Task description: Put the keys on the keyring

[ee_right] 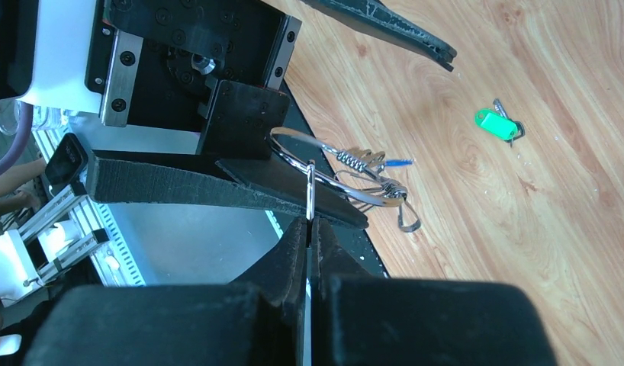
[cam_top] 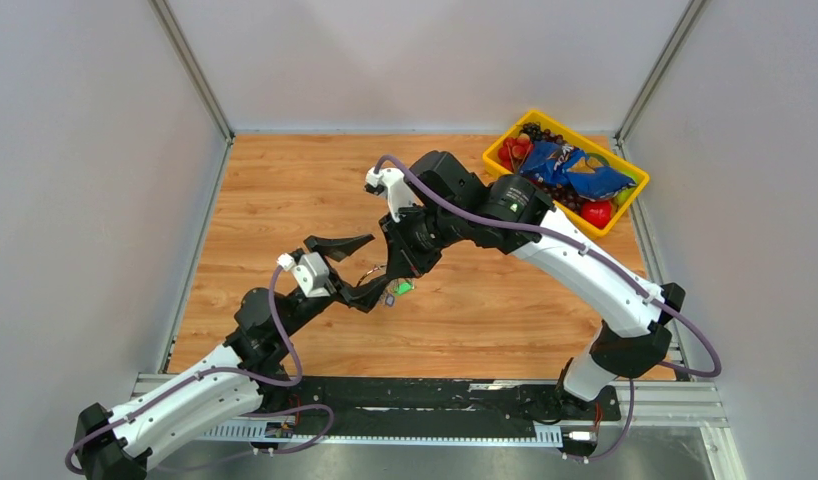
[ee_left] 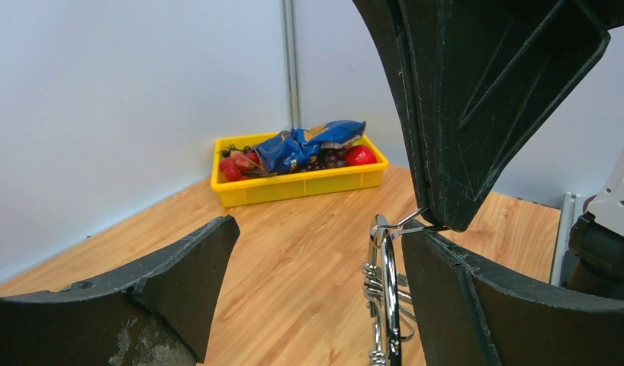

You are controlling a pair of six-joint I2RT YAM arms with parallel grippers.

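Nearest to the right wrist camera are the two fingers of the right pincer (ee_right: 310,229), pressed together on a thin wire of the keyring (ee_left: 382,252). From this pinch the keyring reaches out above the table (ee_right: 461,259), with a small spring and loose metal pieces at its far end. A little blue tip shows there, too small to say if it is the blue key. The left pincer (cam_top: 377,265) is wide and holds nothing. One of its fingers (ee_right: 217,189) lies across just under the ring, and I cannot tell if it touches.

The green key (ee_right: 495,122) lies flat on the table, near the ring but apart from it. It is about midway between the left and right edges, and closer to the near edge than to the far one. Its long axis runs slantwise to the table edges. As far as I can see, the tag end points toward the ring and the dark metal end away from it. The ring stands on its edge; the left wrist view shows it as one narrow upright band.

I judge the step to be handing the ring from the right pincer to the left. To do it well, the right pincer needs a firm pinch without twist. The left one should close slowly on the ring's free side and not push it out of the grip. A key should then come hole first, in line with the wire.
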